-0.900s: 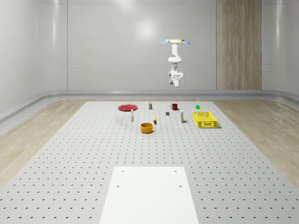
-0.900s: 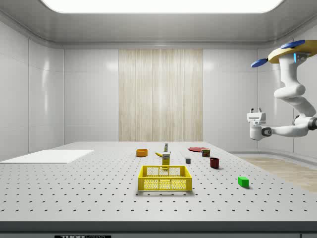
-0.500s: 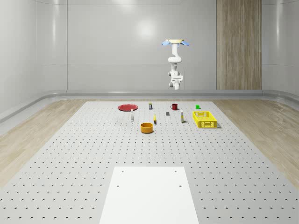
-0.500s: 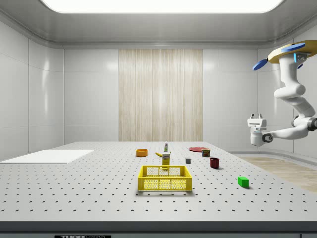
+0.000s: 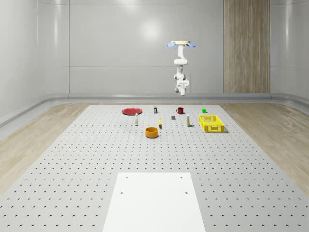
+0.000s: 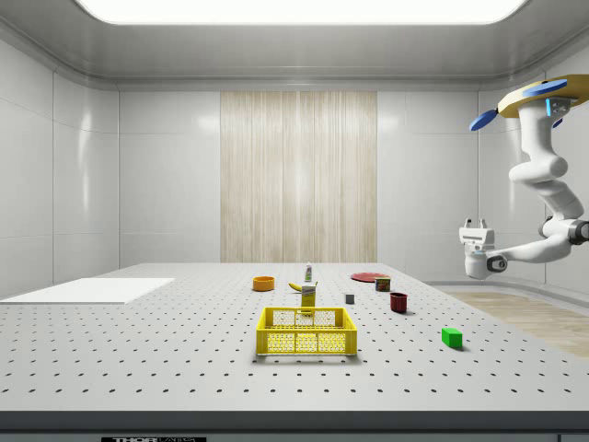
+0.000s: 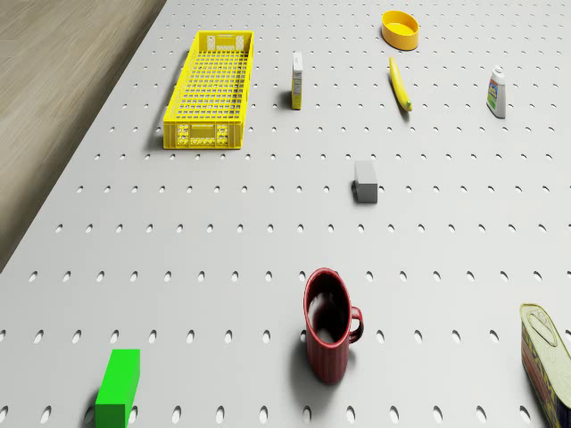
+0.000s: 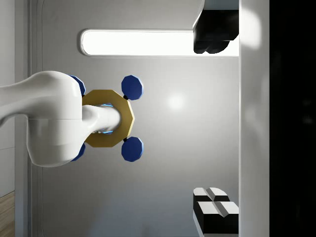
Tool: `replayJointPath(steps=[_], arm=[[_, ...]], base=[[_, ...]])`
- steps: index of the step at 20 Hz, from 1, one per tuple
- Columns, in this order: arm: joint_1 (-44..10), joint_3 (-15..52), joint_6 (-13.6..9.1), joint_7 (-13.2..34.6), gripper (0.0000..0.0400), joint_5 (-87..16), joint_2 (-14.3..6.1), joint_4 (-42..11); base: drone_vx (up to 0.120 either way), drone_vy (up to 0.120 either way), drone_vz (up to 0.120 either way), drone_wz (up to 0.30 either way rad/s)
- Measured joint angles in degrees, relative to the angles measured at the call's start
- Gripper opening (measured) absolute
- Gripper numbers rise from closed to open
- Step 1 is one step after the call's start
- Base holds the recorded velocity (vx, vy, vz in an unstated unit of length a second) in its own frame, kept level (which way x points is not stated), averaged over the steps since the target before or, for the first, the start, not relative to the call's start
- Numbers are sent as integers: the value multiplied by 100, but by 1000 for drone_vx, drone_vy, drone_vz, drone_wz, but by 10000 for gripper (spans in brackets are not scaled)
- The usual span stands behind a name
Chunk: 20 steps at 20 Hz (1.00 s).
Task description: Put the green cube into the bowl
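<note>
One green cube [image 7: 118,386]. One orange bowl [image 7: 401,29]. One yellow crate [image 7: 211,89]. One dark red mug [image 7: 329,325]. One red plate [image 5: 131,111]. One banana [image 7: 400,84]. One small grey block [image 7: 365,181]. One tin can [image 7: 547,355]. One small white bottle [image 7: 497,92]. One upright yellow-and-white carton [image 7: 297,80]. One white mat [image 5: 154,201] lying on the worktop [image 5: 87,159]. One drone [image 6: 538,94].

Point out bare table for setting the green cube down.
Free: the stretch between the white sheet and the orange bowl; also between green cube and yellow crate. Crowded: around red mug, grey block, banana.
</note>
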Motion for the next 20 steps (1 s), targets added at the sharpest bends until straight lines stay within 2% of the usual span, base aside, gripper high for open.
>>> replayJointPath(steps=[8, 20], arm=[[-7, 4, -21, -3, 400, 2, 17, 73], [-15, 13, 22, -5, 400, -3, -12, 53]], base=[[0, 0, 0, 0], [0, 120, 0, 0]])
